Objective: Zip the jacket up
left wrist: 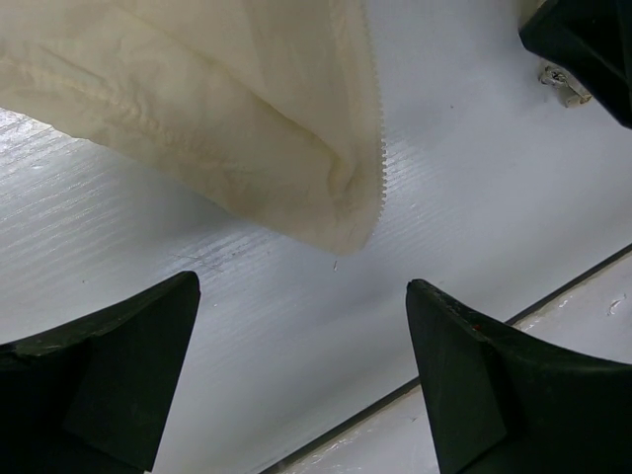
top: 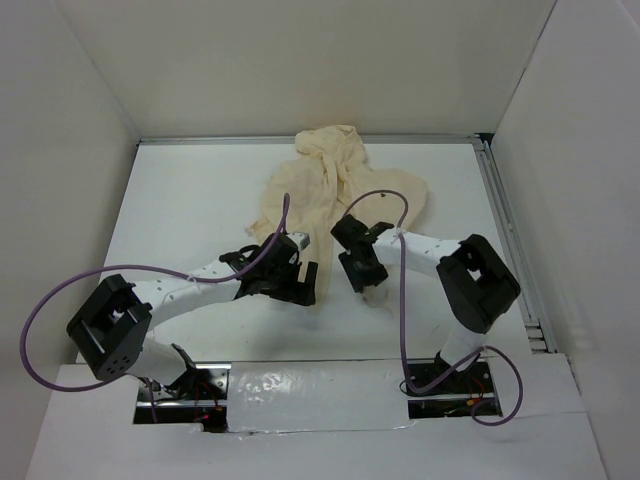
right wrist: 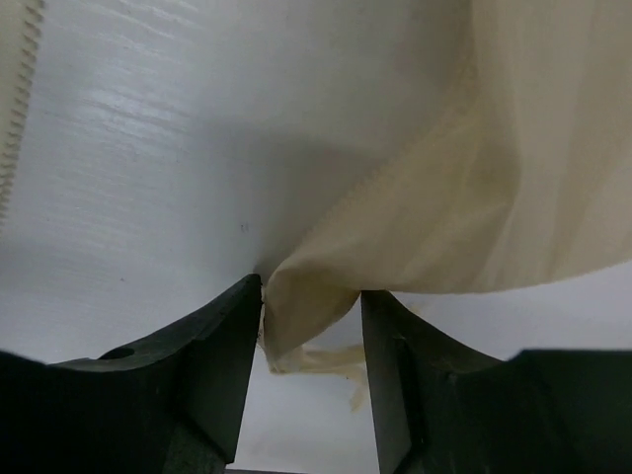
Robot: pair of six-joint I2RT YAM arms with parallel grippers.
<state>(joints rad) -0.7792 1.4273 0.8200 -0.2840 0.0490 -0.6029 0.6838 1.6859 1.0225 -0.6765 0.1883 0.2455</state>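
The cream jacket [top: 335, 190] lies crumpled at the back middle of the white table. My left gripper [top: 300, 283] is open and empty, just short of a bottom corner of the jacket [left wrist: 296, 148], whose edge carries zipper teeth [left wrist: 375, 128]. Its fingers [left wrist: 109, 365] stand wide apart above bare table. My right gripper [top: 365, 275] is closing on another jacket corner [right wrist: 306, 306] bunched between its narrowly spaced fingers [right wrist: 222, 355], with the cloth drawn taut up to the right. A strip of zipper teeth [right wrist: 20, 99] shows at the left edge of that view. The dark zipper pull is not visible.
White walls enclose the table on the left, back and right. The table's near edge [left wrist: 464, 346] runs just below the left gripper. The right gripper's dark body [left wrist: 583, 39] shows in the left wrist view with a small metal piece [left wrist: 563, 84] beside it.
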